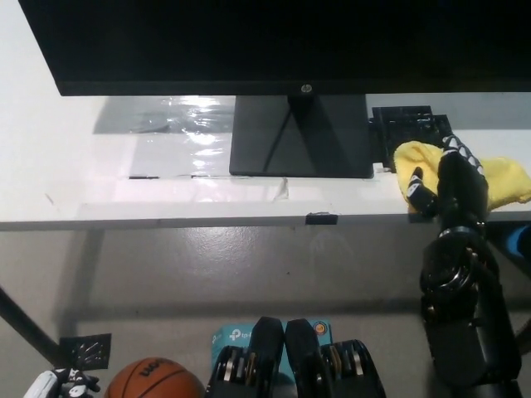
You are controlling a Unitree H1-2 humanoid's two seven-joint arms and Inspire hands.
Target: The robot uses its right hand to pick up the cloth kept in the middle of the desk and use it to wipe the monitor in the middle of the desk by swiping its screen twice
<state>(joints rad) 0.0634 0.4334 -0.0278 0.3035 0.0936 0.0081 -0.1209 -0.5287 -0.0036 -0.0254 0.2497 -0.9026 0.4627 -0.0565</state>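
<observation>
black right hand sits on the yellow cloth right of the monitor stand, can't tell if it's grasping yet. white left hand rests far below the stand, grip unclear.

Glare on desk — monitor underexposed, dark

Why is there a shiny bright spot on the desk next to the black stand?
In the head view, that shiny patch is glare: light bounces off clear, crinkly plastic lying on the white desk left of the monitor stand. The screen itself is very dark, with no detail showing. The monitor casts a grey shadow on the desk behind it. The yellow cloth under the right hand looks sharp and bright.
</observation>
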